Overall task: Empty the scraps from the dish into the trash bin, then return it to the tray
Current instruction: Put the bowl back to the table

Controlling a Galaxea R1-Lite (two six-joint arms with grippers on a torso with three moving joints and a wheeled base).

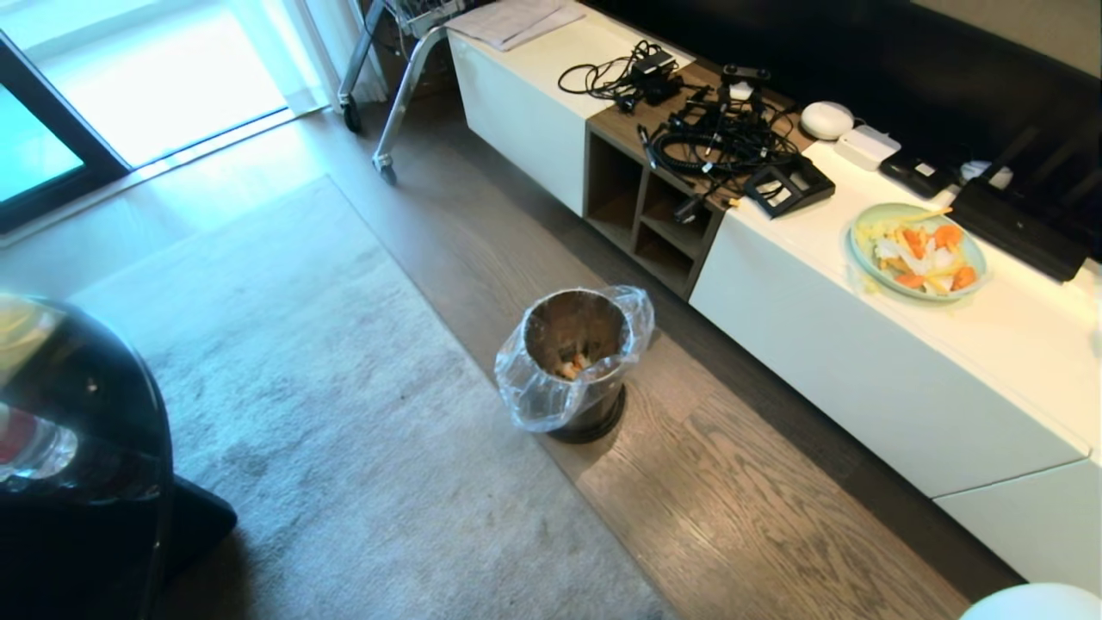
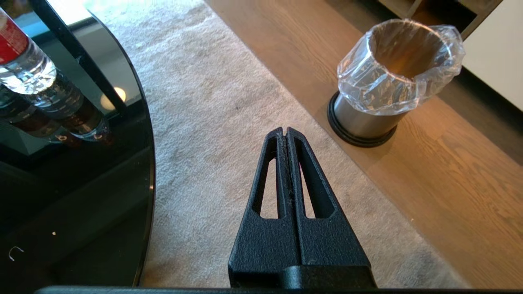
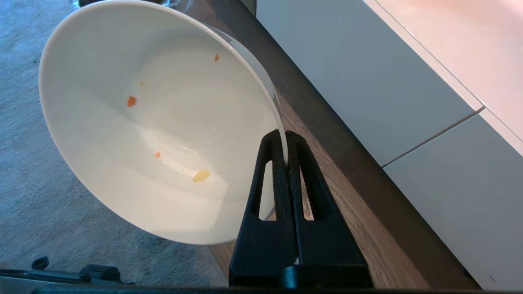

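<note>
The dish (image 3: 163, 122), a glossy white deep bowl, hangs tilted above the floor, its rim pinched by my shut right gripper (image 3: 284, 134). A few scraps (image 3: 200, 175), orange and pale yellow bits, cling to its inside. Only the bowl's edge (image 1: 1037, 603) shows in the head view's near right corner. The trash bin (image 1: 568, 327), brushed metal with a clear bag over its rim, stands on the wood floor with scraps (image 1: 572, 363) at its bottom. My left gripper (image 2: 284, 130) is shut and empty above the rug, short of the bin (image 2: 367, 118). The tray is out of view.
A long low white cabinet (image 1: 861, 344) runs along the right, bearing a pale green plate (image 1: 917, 250) of vegetable pieces and a tangle of cables (image 1: 723, 138). A black glass table (image 2: 61, 183) with a water bottle (image 2: 24, 61) stands at the left. A grey rug (image 1: 301, 413) covers the floor.
</note>
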